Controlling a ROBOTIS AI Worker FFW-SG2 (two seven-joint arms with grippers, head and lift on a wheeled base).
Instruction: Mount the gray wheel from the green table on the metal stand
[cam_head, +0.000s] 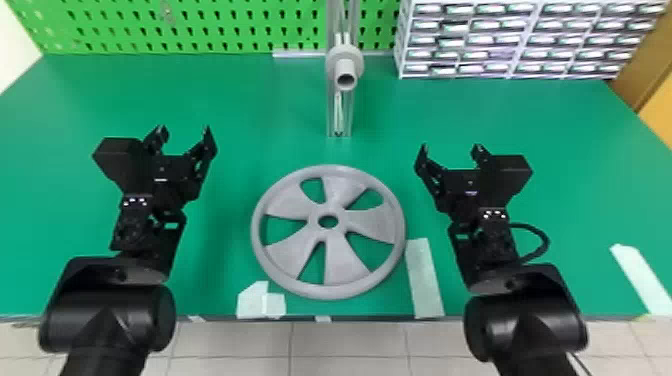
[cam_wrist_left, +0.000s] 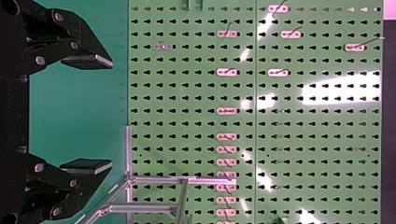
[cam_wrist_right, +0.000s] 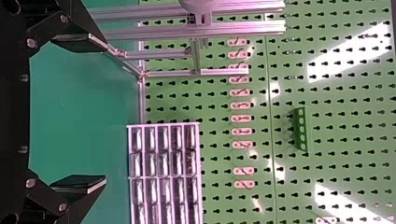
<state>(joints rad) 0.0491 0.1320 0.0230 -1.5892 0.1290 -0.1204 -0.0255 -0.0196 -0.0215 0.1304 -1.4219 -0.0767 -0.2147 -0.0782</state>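
Note:
The gray wheel (cam_head: 345, 265) lies flat on the green table (cam_head: 240, 100), between the two arms. Behind it rises the metal stand (cam_head: 339, 112), whose gray hub with a short round tube (cam_head: 345, 67) faces forward. My left gripper (cam_head: 184, 134) is held to the left of the wheel, open and with nothing between its fingers. On the wheel's right, my right gripper (cam_head: 450, 150) is also open and holds nothing. The left wrist view has the left gripper (cam_wrist_left: 111, 114) spread wide, and in the right wrist view the right gripper (cam_wrist_right: 105, 111) is likewise apart.
A drawer cabinet (cam_head: 510, 40) stands at the back right, beside the stand. A green pegboard (cam_head: 200, 25) runs along the back. Pieces of tape (cam_head: 425, 280) are stuck near the table's front edge, close to the wheel.

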